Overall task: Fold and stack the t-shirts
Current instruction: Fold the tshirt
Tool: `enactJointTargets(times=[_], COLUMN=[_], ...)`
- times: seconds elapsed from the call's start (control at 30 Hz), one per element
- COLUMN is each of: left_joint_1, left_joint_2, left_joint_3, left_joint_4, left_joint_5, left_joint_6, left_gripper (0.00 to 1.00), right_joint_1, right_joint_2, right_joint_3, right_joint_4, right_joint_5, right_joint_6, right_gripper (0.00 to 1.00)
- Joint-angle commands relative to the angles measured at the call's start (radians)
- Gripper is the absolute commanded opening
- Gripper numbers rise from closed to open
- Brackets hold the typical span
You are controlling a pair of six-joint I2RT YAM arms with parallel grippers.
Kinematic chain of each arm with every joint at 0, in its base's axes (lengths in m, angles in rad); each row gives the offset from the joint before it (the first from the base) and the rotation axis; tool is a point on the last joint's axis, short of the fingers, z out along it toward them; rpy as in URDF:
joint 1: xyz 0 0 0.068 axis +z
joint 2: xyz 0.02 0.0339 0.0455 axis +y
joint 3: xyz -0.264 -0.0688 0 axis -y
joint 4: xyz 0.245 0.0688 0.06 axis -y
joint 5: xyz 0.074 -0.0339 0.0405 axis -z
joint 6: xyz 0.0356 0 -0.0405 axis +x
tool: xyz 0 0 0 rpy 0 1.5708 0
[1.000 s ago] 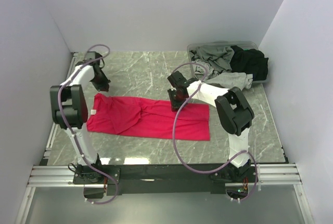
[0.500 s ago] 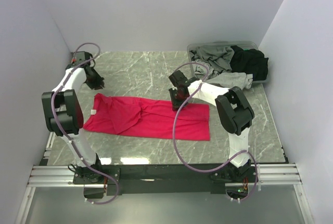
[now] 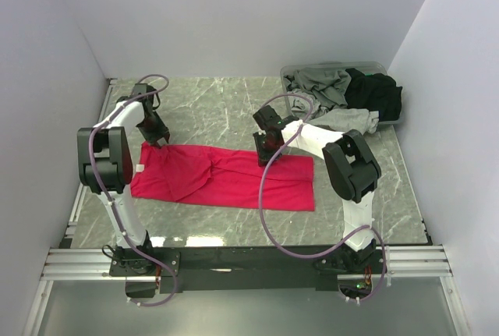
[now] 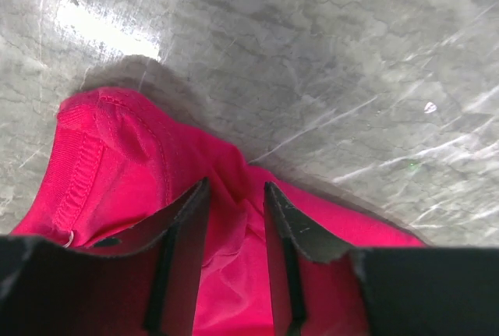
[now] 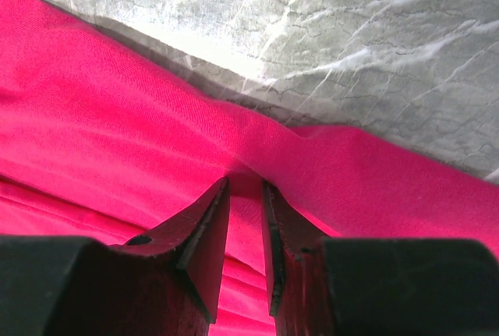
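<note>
A bright pinkish-red t-shirt [image 3: 218, 180] lies flat in a long strip across the middle of the table. My left gripper [image 3: 158, 139] is down on its far left corner. In the left wrist view that gripper [image 4: 234, 188] is open, its fingers standing apart over a wrinkle of red cloth [image 4: 117, 164]. My right gripper [image 3: 265, 155] rests at the shirt's far edge near the middle. In its wrist view the gripper [image 5: 245, 184] is open a little, its tips either side of a raised ridge of the red hem [image 5: 117, 118]. A grey t-shirt [image 3: 320, 83] and a black t-shirt [image 3: 378, 94] are heaped at the back right.
A grey plastic tub [image 3: 374, 65] at the back right holds the heaped shirts, with grey cloth [image 3: 343, 120] spilling over its front onto the marble table [image 3: 210, 102]. White walls stand close on the left, back and right. Purple cables loop off both arms.
My left gripper swung out to the left, then came back down onto the red shirt's far left corner, and its jaws opened. The right gripper and the shirt have hardly moved.
</note>
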Motion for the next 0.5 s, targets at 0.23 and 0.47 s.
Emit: enactJointTargets(times=[0.23, 0.47], left_joint_1=[-0.012, -0.013], left_joint_2=[0.019, 0.004], left_joint_3=[0.003, -0.015], left_joint_4=[-0.038, -0.029], left_joint_5=[-0.039, -0.062], left_joint_6=[0.034, 0.03], left_gripper=[0.38, 0.07], right_joint_1=[-0.011, -0.013], right_joint_2=[0.032, 0.038], right_joint_3=[-0.015, -0.016], right_joint_4=[-0.021, -0.024], right_joint_5=[0.039, 0.039], right_joint_6=[0.006, 0.008], right_gripper=[0.31, 0.31])
